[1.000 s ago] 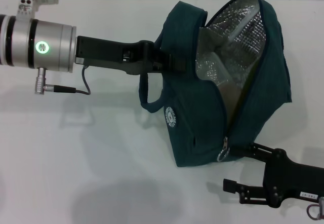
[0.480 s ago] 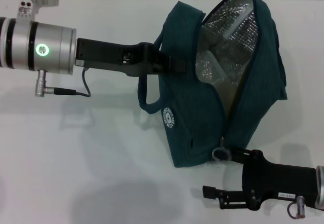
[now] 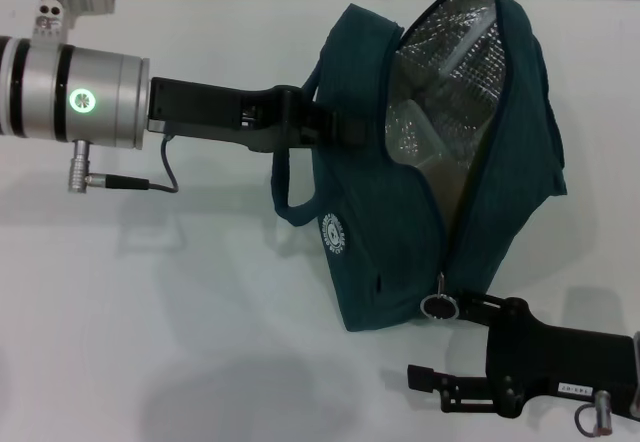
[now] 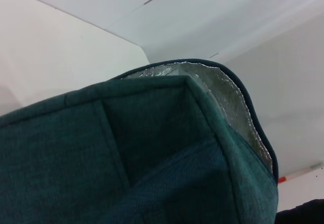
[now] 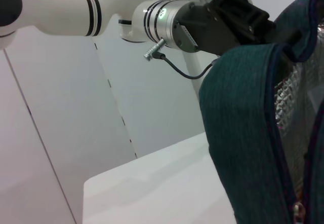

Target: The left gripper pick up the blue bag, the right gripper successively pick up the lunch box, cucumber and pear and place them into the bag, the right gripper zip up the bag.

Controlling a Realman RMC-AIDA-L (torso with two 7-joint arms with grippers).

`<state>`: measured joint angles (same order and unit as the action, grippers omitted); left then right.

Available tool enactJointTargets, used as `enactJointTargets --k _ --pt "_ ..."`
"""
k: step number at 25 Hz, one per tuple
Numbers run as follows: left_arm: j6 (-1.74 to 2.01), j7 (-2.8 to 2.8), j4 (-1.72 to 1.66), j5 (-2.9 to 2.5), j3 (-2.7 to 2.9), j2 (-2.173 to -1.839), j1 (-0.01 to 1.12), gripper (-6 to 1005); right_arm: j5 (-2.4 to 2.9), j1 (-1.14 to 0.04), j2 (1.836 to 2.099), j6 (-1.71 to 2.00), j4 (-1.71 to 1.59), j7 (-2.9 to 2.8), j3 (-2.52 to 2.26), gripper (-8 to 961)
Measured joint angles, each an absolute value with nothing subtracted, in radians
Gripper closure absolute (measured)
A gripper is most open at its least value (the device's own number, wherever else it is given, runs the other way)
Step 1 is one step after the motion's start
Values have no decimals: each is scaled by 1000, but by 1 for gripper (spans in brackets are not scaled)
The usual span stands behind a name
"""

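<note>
The blue bag hangs tilted over the white table, its mouth open and its silver foil lining showing. My left gripper is shut on the bag's upper edge by a loop handle and holds it up. My right gripper is open below the bag's lower corner, with its upper finger touching the ring zipper pull. A pale boxy shape inside may be the lunch box. The cucumber and pear are hidden. The bag fills the left wrist view and shows in the right wrist view.
The white table lies under both arms, with a wall edge at the back. The left arm's silver wrist and its cable reach in from the left. The right wrist view also shows the left arm.
My right gripper has moved left along the bag's base to the zipper ring. The bag's right side has drawn in and its mouth has narrowed. The left arm has held still.
</note>
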<state>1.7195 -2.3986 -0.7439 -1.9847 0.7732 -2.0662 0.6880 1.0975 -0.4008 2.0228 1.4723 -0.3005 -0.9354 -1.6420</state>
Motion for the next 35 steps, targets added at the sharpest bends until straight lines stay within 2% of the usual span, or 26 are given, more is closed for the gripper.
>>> enactJointTargets --k 8,13,16,22,30,33,35 --pt "1721 -2398 -744 -1985 773 -2066 687 954 1033 -369 2017 1468 -297 -935 -1639 134" --pt "1721 -2398 -744 -1985 773 -2066 686 954 1017 -366 2017 1462 -294 -935 -1639 332" --pt "1721 -2398 -744 -1985 773 -2066 686 954 1017 -367 2016 1452 -294 -935 -1639 534" --pt "1723 -2398 -744 -1985 773 -2066 686 953 1017 -374 2016 1438 -290 -936 -1641 756" --pt "1723 -2395 -744 -1985 770 -2066 686 953 1017 -372 2016 1438 -288 -934 -1641 889" --pt "1722 -2394 -744 -1985 768 -2066 686 953 1017 -354 2007 1475 -289 -934 -1626 939" --pt "1721 -2394 -744 -1985 767 -2066 686 953 1017 -340 2003 1502 -289 -934 -1605 939"
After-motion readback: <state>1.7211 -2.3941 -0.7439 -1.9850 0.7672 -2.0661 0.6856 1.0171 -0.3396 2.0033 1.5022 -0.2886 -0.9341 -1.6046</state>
